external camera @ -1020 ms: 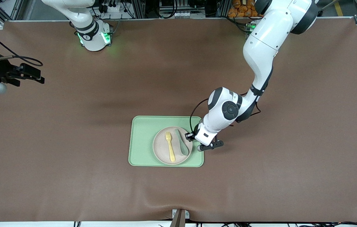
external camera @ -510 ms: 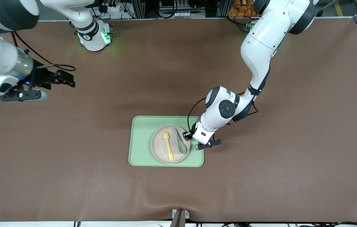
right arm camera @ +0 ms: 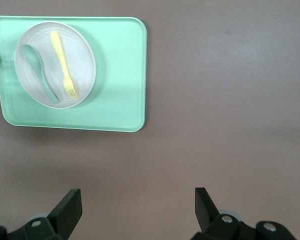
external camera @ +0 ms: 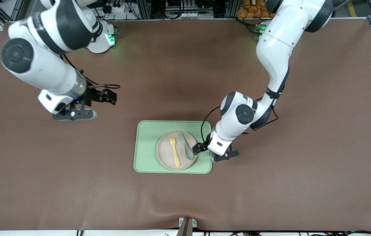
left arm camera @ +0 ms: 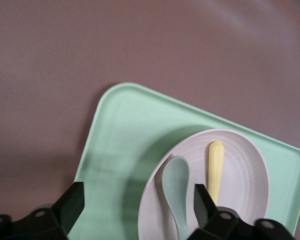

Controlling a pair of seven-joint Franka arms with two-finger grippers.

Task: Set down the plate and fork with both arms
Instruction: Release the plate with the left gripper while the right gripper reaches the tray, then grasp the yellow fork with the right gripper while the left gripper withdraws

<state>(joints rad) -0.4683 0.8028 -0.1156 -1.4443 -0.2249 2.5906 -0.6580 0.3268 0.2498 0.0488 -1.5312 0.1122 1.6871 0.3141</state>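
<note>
At lower centre of the front frame, the plate (external camera: pixel 176 154) lies on the tray (external camera: pixel 146 147) with the fork (external camera: pixel 174 150). Left pincer (external camera: pixel 199 148) is open at its rim. Right pincer (external camera: pixel 106 97) hovers open over the counter (external camera: pixel 303 164), upper left.

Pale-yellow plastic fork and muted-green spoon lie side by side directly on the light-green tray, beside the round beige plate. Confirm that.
Not quite. The pale-yellow plastic fork and muted-green spoon lie side by side on the round beige plate, which sits on the light-green rectangular tray. The front view shows it.
</note>
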